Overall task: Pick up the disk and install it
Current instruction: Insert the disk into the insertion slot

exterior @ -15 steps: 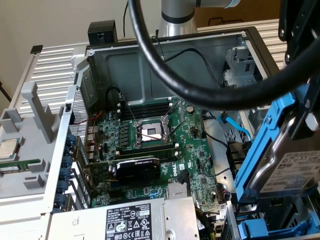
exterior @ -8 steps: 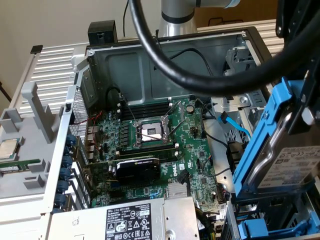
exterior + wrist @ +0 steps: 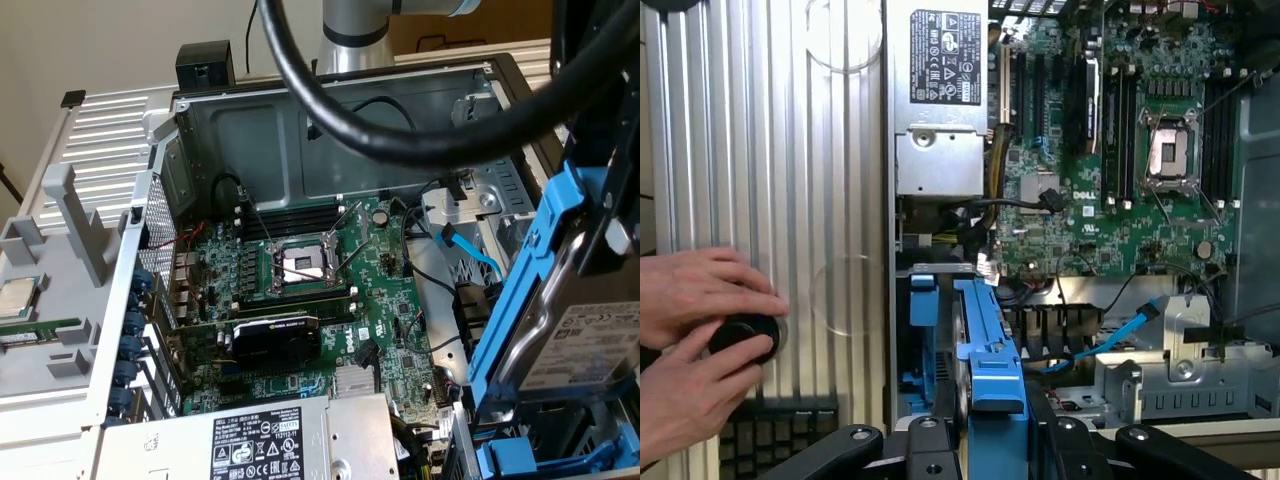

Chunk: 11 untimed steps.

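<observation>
Your gripper (image 3: pixel 990 445) is clamped on the disk (image 3: pixel 580 345) — in the wrist view its blue carrier frame (image 3: pixel 990 375) sits edge-on between the two fingers, and it looks squarely held. In the exterior view the disk hangs tilted at the exterior view's right, label facing out. It's over the drive-bay corner of the open case (image 3: pixel 250 140) and well clear of the motherboard (image 3: pixel 390 300).

So I'd call this the lining-up part of the install: disk in the air, not seated in anything.

My two cents on doing it well:

- **Square it up.** Get the tilt out before anything else. The frame looks like it has to run straight into the bay (image 3: pixel 923 350), alongside the other blue plastic there, and going in crooked is how these carriers jam.
- **Mind the cable.** The blue SATA cable (image 3: pixel 1110 340) loops across next to the metal drive cage (image 3: pixel 1180 375) — it's just beside your path and could get pinched or dragged.
- **Go easy.** Slow and straight beats fast here. Don't squeeze harder either; the frame is plastic and I'd guess it flexes.

Also, a pair of hands (image 3: pixel 695 340) rests on a black knob (image 3: pixel 745 338) on the ribbed table (image 3: pixel 770 150) beside the case, apart from the arm.
</observation>
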Tool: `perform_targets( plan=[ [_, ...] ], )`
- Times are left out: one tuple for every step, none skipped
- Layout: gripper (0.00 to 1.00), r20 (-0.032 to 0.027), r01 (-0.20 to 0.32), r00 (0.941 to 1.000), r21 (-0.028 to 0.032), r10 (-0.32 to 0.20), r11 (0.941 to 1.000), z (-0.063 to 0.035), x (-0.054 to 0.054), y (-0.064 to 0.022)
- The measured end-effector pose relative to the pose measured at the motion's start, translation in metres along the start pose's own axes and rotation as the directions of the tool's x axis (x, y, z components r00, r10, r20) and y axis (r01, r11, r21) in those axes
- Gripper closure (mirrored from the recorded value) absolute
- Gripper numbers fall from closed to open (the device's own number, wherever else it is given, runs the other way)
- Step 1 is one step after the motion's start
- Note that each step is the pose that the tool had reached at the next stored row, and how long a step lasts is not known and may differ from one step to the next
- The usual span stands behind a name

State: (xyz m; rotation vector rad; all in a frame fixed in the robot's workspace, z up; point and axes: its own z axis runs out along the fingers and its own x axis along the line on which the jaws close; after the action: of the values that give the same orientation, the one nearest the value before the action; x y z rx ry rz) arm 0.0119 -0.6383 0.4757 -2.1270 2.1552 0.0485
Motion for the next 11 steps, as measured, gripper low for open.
perform_targets(
  plan=[
    [0.64,-0.0060,0.001,1.0000,0.0007,-0.001,1.0000,0.0002,-0.0015,0.0000],
    [0.64,-0.0117,0.001,0.9999,0.0011,-0.001,1.0000,0.0006,-0.0032,0.0001],
    [0.64,-0.0157,0.001,0.9999,0.0015,-0.001,1.0000,0.0005,-0.0045,0.0001],
    [0.64,-0.0180,0.001,0.9998,0.0018,-0.001,1.0000,0.0006,-0.0053,0.0001],
    [0.64,-0.0184,0.002,0.9998,0.0018,-0.002,1.0000,0.0008,-0.0056,0.0000],
    [0.64,-0.0185,0.002,0.9998,0.0019,-0.002,1.0000,0.0007,-0.0056,0.0000],
    [0.64,-0.0186,0.002,0.9998,0.0019,-0.001,1.0000,0.0007,-0.0056,0.0000],
    [0.64,-0.0187,0.001,0.9998,0.0019,-0.001,1.0000,0.0007,-0.0056,0.0000],
    [0.64,-0.0186,0.001,0.9998,0.0024,-0.001,1.0000,0.0009,-0.0055,0.0000],
    [0.64,-0.0186,0.002,0.9998,0.0037,-0.002,1.0000,0.0012,-0.0055,0.0000],
    [0.64,-0.0185,0.002,0.9998,0.0066,-0.002,1.0000,0.0014,-0.0055,0.0001]
  ],
)
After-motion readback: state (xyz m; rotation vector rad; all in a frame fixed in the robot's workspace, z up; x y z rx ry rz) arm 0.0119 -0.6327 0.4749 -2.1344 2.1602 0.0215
